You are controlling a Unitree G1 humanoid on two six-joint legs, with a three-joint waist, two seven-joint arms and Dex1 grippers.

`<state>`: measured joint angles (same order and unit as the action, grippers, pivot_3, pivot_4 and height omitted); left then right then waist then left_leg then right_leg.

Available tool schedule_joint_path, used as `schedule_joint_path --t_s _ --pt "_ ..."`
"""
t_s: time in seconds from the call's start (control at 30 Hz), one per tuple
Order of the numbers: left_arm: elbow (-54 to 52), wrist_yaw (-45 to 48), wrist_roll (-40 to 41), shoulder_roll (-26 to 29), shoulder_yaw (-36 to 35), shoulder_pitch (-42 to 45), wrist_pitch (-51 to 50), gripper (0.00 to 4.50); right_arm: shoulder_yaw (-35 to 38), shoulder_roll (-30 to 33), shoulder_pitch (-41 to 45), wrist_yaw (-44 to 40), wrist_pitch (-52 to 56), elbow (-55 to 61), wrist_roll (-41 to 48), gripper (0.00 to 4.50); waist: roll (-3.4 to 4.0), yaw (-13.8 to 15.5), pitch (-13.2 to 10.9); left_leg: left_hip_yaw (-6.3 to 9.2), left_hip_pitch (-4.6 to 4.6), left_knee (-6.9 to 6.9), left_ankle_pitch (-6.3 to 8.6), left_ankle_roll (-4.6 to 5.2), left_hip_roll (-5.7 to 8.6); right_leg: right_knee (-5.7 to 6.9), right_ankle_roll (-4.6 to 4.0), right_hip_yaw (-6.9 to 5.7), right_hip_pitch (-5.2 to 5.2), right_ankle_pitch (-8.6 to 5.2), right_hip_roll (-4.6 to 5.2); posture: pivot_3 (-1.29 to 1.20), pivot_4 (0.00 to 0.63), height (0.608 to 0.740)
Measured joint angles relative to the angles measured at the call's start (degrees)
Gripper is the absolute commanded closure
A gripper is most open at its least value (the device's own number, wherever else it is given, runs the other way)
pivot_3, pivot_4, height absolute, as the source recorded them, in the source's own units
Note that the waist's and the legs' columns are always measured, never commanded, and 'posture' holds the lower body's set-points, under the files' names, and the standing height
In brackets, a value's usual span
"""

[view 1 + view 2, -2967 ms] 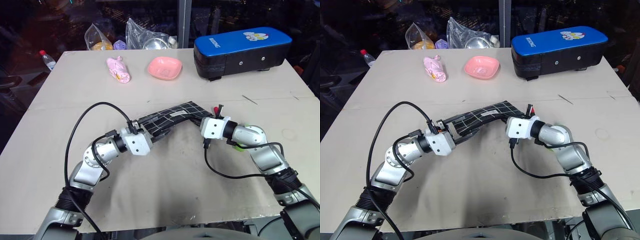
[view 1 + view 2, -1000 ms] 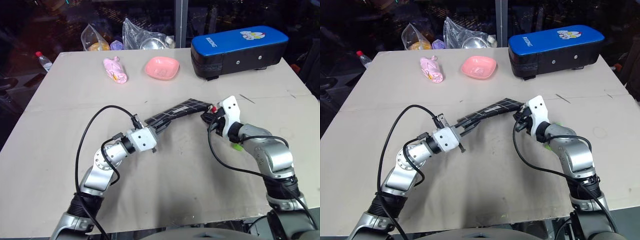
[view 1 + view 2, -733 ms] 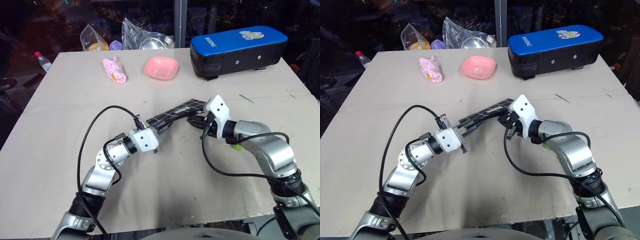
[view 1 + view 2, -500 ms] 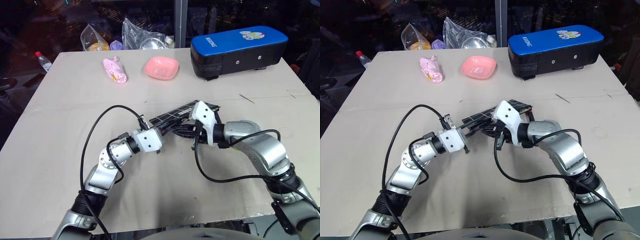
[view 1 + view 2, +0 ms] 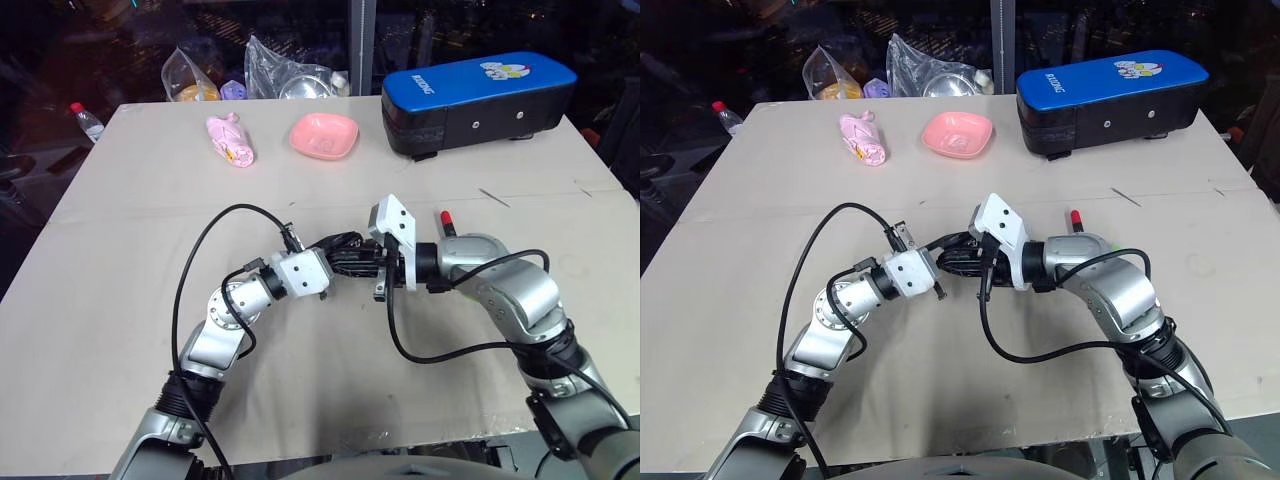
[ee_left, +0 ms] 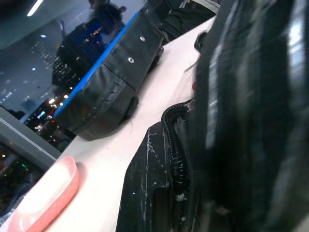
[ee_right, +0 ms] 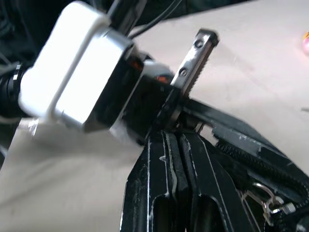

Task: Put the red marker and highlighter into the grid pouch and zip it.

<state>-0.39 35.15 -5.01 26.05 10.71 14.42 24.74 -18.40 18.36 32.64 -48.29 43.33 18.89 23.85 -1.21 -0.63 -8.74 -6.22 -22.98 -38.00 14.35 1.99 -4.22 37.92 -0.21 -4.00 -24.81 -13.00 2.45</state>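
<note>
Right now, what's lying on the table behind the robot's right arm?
A red marker tip pokes out behind the right arm. The arm covers the rest of it. Farther back sits a big blue-and-black case. The grid pouch is in front, bunched between both claws.

One red marker (image 5: 444, 218), one grid pouch (image 5: 352, 260), one pink bowl (image 5: 325, 135), two plastic bags (image 5: 290, 75).

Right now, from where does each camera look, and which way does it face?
Head eyes: look forward and down over the table; both arms show, the left gripper meets the right gripper at the grid pouch.
Left wrist: faces the blue case; pouch fabric close.
Right wrist: faces the left gripper; own shut fingers.
Shared: the pouch.
</note>
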Motion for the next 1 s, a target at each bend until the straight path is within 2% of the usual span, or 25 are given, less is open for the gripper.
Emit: schedule_joint_path --t_s 0.1,0.2,0.37,0.5,0.53,0.57,0.63,0.7,0.73,0.87,1.0 --pt "0.0 0.0 0.0 0.1 0.0 0.0 -0.1 4.50 -0.2 0.0 -0.5 0.2 -2.2 -0.8 -1.4 4.47 0.00 0.0 0.0 -0.01 0.00 0.00 0.00 0.00 0.00 0.00 0.00 0.00 0.00 0.00 0.00 0.00 0.150 0.740" --pt "-0.1 0.1 0.2 0.1 0.1 -0.1 -0.4 4.50 1.5 1.2 -1.3 0.5 -2.9 -0.6 -1.0 3.74 0.00 0.1 0.0 -0.01 0.00 -0.01 0.00 0.00 0.00 0.00 0.01 -0.01 0.00 0.00 0.02 0.00 0.150 0.740" --pt "-1.5 1.1 2.9 0.1 -0.1 -0.9 -3.2 4.50 8.5 9.7 -4.4 -2.1 1.0 5.1 5.1 1.39 -0.02 0.3 0.0 0.00 -0.03 -0.01 0.00 0.00 0.02 -0.03 0.03 0.00 0.01 -0.01 0.15 0.00 0.150 0.740" --pt "-3.5 4.9 7.1 1.4 0.0 -1.1 -7.3 4.50 15.9 18.9 -6.1 -5.6 8.6 6.6 13.1 1.39 -0.03 0.4 -0.1 0.08 -0.05 -0.01 0.00 0.00 0.03 -0.05 0.00 -0.01 0.01 -0.01 0.16 0.00 0.150 0.740" --pt "-3.7 5.7 8.0 1.8 -0.1 -0.9 -8.5 4.50 18.1 20.2 -6.0 -5.5 9.1 6.5 13.9 1.99 -0.03 0.4 -0.1 0.08 -0.05 -0.01 0.00 0.00 0.03 -0.05 0.01 -0.01 0.01 -0.02 0.16 0.00 0.150 0.740" --pt "-3.8 6.1 8.6 1.9 -0.2 -0.7 -9.2 4.50 19.7 21.0 -5.9 -5.3 9.1 6.2 14.4 2.24 -0.03 0.3 -0.1 0.07 -0.03 -0.01 0.00 0.01 0.03 -0.05 0.12 0.01 0.01 -0.08 0.13 0.00 0.150 0.740" --pt "-4.3 7.1 9.6 2.1 -0.4 -0.1 -10.3 4.50 21.2 23.1 -5.8 -5.2 9.1 5.7 14.7 3.16 -0.04 0.2 -0.1 0.11 -0.04 0.00 0.00 0.00 0.02 -0.05 0.15 0.00 0.01 -0.12 0.08 0.00 0.150 0.740" --pt "-4.8 7.2 9.7 2.4 -1.1 0.4 -10.7 4.50 21.5 24.2 -6.3 -5.3 9.2 5.7 15.6 4.28 -0.05 0.2 -0.1 0.15 -0.04 0.02 0.00 0.00 0.02 -0.05 0.15 0.00 0.01 -0.12 0.02 0.00 0.150 0.740" --pt "-4.8 7.2 9.7 2.6 -1.5 0.8 -10.7 4.50 21.5 24.2 -6.5 -5.2 9.4 5.9 16.2 4.40 -0.05 0.2 -0.1 0.15 -0.05 0.02 0.00 0.00 0.02 -0.05 0.15 0.01 0.00 -0.12 -0.01 0.00 0.150 0.740" --pt "-5.2 7.1 9.7 2.7 -1.8 1.2 -10.7 4.50 21.4 23.9 -7.0 -4.4 9.9 7.1 17.8 4.40 -0.06 0.2 -0.1 0.15 -0.06 0.03 0.00 0.00 0.01 -0.06 0.15 0.03 0.01 -0.12 0.00 0.00 0.150 0.740" --pt "-5.9 6.9 9.5 2.6 -1.8 1.0 -10.7 4.50 17.1 22.6 -6.6 -0.5 7.1 5.2 12.3 4.40 -0.08 0.2 -0.1 0.14 -0.05 0.01 0.00 0.00 0.02 -0.06 0.17 0.03 0.01 -0.12 0.03 0.00 0.150 0.740"
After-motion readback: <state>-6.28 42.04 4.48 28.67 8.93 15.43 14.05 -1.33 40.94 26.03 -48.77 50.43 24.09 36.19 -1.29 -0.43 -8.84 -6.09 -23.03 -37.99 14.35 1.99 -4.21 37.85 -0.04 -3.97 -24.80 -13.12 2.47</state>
